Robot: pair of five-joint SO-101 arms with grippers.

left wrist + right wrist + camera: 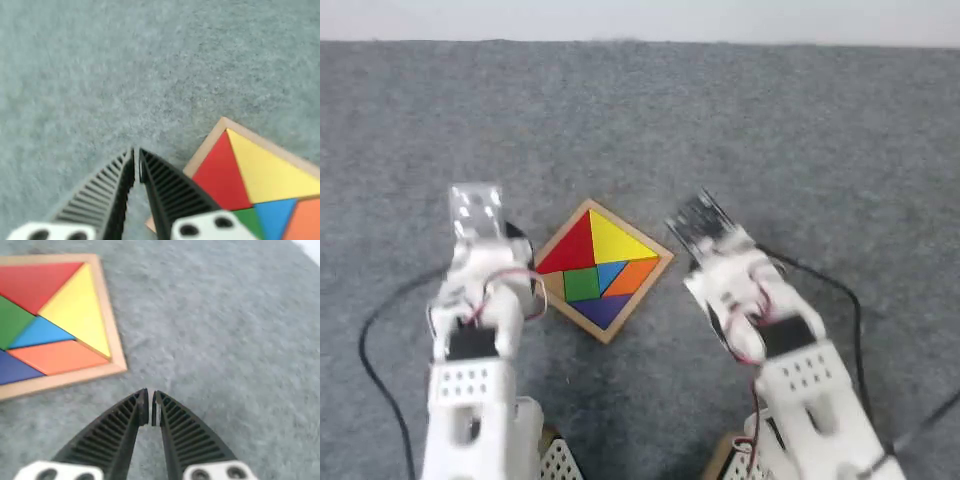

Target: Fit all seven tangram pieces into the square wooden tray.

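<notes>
Left end effector and right end effector, each pressed together and empty, flank the square wooden tray on the desk. Its tangram pieces fill it; I judge fitting finished, so I need only retract.

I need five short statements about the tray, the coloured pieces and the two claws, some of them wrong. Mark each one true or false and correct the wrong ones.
1. The red piece lies in the wooden tray, edge to edge with the yellow piece. True.
2. The left claw grips the green piece. False: it is shut on nothing, beside the tray, and the green piece lies in the tray.
3. The right claw is shut and holds nothing. True.
4. The tray rests on bare wood. False: it rests on a grey mat.
5. The blue piece lies loose outside the tray. False: it sits inside.
</notes>
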